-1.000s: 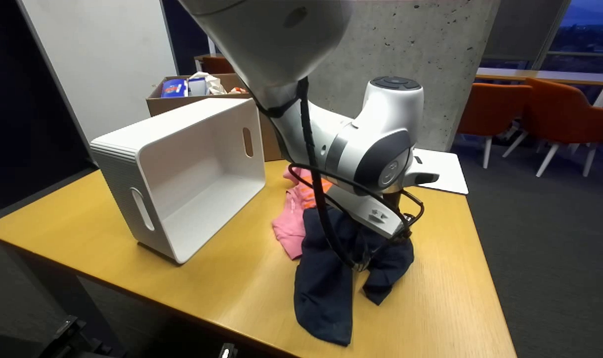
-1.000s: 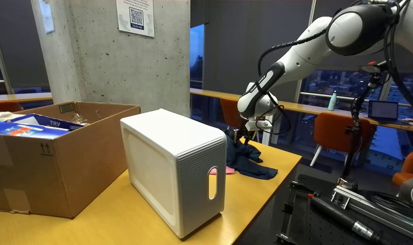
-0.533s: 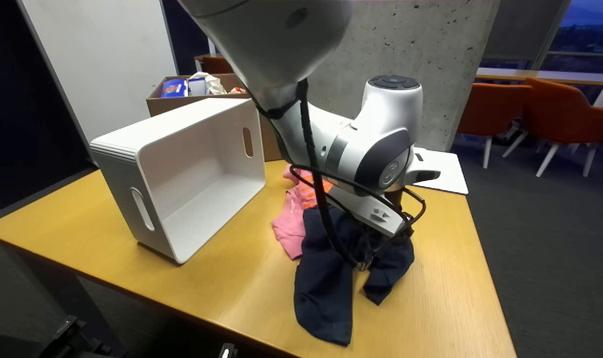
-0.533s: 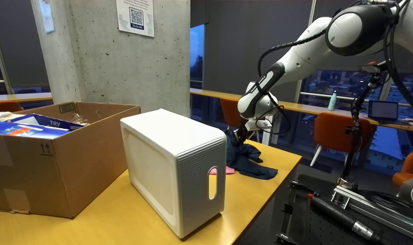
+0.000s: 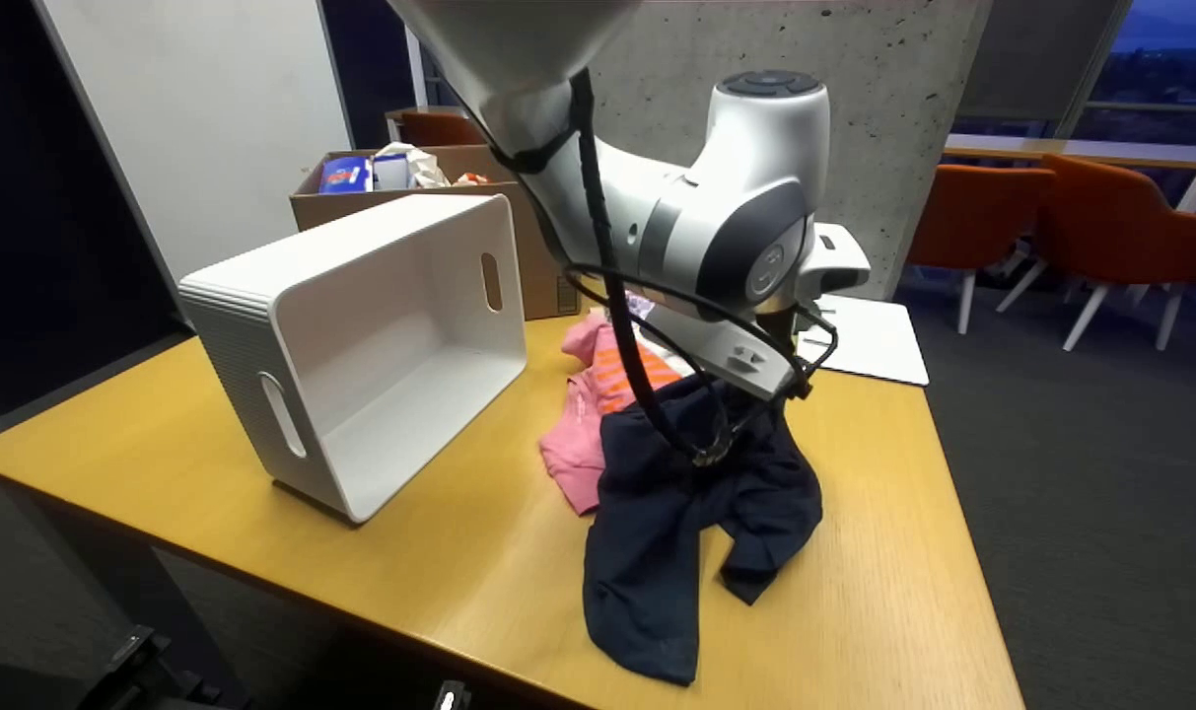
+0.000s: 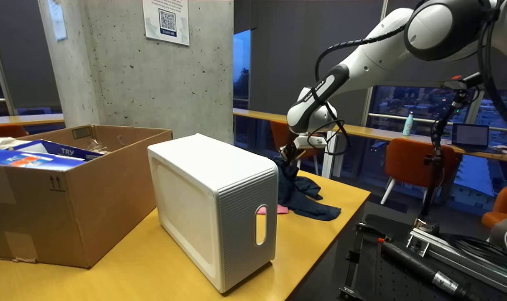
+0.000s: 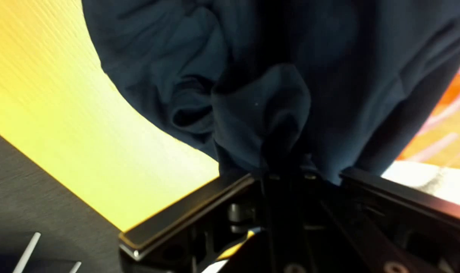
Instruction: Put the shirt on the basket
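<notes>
The dark navy shirt (image 5: 647, 572) lies crumpled on the table with two long limbs stretched toward the near edge. Its far part is bunched and raised at my gripper (image 7: 286, 176), whose jaws are together with folds of the shirt (image 7: 252, 113) gathered between them in the wrist view. In an exterior view the gripper (image 6: 287, 157) is just above the table, tilted, and touching the navy cloth; elsewhere the arm hides it. The white basket (image 5: 336, 247) rests on its side, its open mouth facing the shirt. From behind, the basket (image 6: 245, 234) shows its base and a slotted end.
A pink and orange garment (image 5: 583, 444) lies partly under the shirt, on the basket's side. Behind the basket stands a brown cardboard box (image 6: 119, 200) filled with packaging. A flat white board (image 5: 879, 340) is at the table's far right corner. Cables (image 5: 598, 197) hang along the arm.
My gripper's jaws have come together on the shirt. Since half a second ago the arm has risen, drawing the held part of the cloth upward; more of the orange-striped garment shows.
</notes>
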